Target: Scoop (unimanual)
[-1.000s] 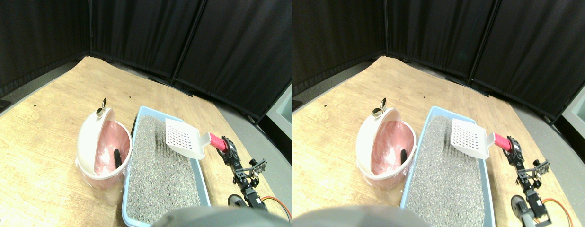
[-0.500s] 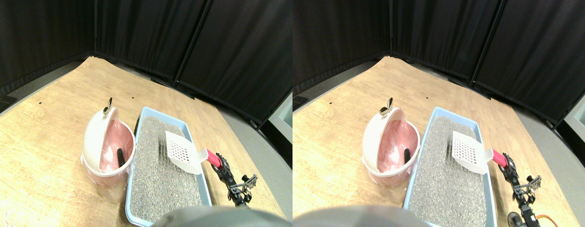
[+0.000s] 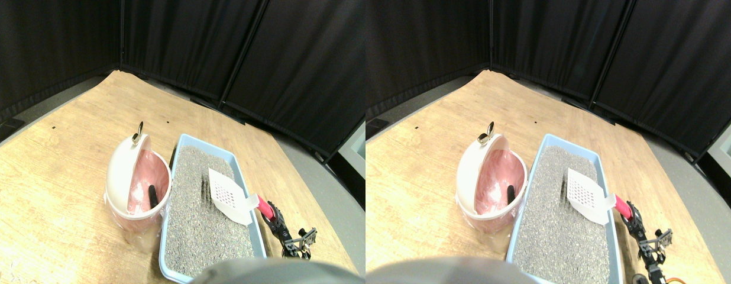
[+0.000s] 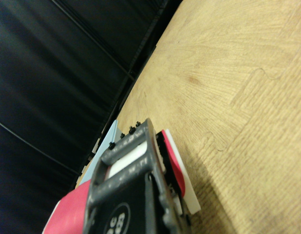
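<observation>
A white slotted scoop [image 3: 228, 195] with a red wrapped handle [image 3: 264, 207] hangs tilted over the right side of the grey litter [image 3: 200, 225] in the light blue litter box [image 3: 180, 144]. Its front edge is close to the litter surface. My right gripper [image 3: 273, 215] is shut on the handle, just outside the box's right rim. In the wrist view the dark jaw [image 4: 133, 190] lies against the red handle [image 4: 67, 214]. Left of the box stands a pink bin [image 3: 142, 183] with its white lid [image 3: 118, 171] swung open and a dark lump [image 3: 153, 195] inside.
Box and bin rest on a wood-pattern floor mat [image 3: 52, 177]. Black curtains [image 3: 182, 41] close off the back. Grey floor [image 3: 336, 207] runs along the mat's right edge.
The scoop has come down and tilted toward the litter, and my arm has dropped lower with it. The whole view has also shifted a little.
</observation>
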{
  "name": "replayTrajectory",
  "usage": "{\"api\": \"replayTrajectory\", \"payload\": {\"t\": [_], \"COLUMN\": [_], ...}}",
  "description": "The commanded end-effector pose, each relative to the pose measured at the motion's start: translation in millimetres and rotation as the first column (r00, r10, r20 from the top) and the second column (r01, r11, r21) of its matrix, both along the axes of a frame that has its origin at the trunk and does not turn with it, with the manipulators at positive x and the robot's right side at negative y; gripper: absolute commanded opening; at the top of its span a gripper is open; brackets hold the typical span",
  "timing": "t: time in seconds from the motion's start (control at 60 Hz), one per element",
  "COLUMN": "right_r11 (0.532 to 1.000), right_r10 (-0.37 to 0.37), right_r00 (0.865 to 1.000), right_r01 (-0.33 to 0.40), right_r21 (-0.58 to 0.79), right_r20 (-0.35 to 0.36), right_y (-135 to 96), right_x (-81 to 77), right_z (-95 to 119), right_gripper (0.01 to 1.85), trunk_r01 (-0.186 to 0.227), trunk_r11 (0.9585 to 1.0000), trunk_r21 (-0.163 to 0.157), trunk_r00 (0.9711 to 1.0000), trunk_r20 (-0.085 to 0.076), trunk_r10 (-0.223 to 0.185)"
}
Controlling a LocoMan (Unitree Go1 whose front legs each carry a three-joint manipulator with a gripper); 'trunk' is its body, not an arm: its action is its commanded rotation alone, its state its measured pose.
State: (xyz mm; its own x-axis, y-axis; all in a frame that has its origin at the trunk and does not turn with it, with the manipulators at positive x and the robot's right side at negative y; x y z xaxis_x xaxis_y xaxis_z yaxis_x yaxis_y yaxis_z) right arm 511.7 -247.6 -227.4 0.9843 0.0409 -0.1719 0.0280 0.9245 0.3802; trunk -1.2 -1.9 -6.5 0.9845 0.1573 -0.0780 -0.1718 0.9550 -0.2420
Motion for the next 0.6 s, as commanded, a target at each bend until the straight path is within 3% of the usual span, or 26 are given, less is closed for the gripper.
{"api": "replayTrajectory", "payload": {"t": [0.017,0.183,0.2,0.233,0.267,0.333,0.383,0.6], "right_r11": [1.0,0.999,0.999,0.998,0.998,0.999,0.999,1.0], "right_r10": [0.01,0.024,0.013,-0.027,-0.023,-0.009,-0.017,0.015], "right_r00": [1.0,0.997,0.996,0.989,0.989,0.985,0.984,0.983], "right_r01": [-0.01,-0.027,-0.018,0.019,0.015,0.001,0.012,-0.018], "right_r21": [-0.013,-0.039,-0.049,-0.06,-0.057,-0.047,-0.031,-0.013], "right_r20": [-0.007,-0.071,-0.093,-0.143,-0.144,-0.174,-0.179,-0.183], "right_y": [5,4,4,4,4,3,3,3], "right_x": [-2.1,-4.2,-4.6,-5.6,-5.8,-6.5,-6.0,-3.9], "right_z": [3,2,3,5,5,6,7,12], "right_gripper": [0.06,0.06,0.16,0.6,0.67,1.18,1.37,1.65], "trunk_r01": [-0.015,-0.013,-0.013,-0.013,-0.013,-0.011,-0.009,-0.007], "trunk_r11": [0.9998,0.9999,0.9999,0.9998,0.9998,0.9999,0.9999,0.9999], "trunk_r21": [-0.009,-0.011,-0.011,-0.011,-0.012,-0.012,-0.013,-0.014], "trunk_r00": [0.9999,0.9999,0.9999,0.9999,0.9999,0.9999,1.0,1.0], "trunk_r20": [-0.004,-0.005,-0.004,-0.002,-0.003,-0.003,-0.003,0.0], "trunk_r10": [0.015,0.012,0.013,0.013,0.013,0.011,0.009,0.007]}}
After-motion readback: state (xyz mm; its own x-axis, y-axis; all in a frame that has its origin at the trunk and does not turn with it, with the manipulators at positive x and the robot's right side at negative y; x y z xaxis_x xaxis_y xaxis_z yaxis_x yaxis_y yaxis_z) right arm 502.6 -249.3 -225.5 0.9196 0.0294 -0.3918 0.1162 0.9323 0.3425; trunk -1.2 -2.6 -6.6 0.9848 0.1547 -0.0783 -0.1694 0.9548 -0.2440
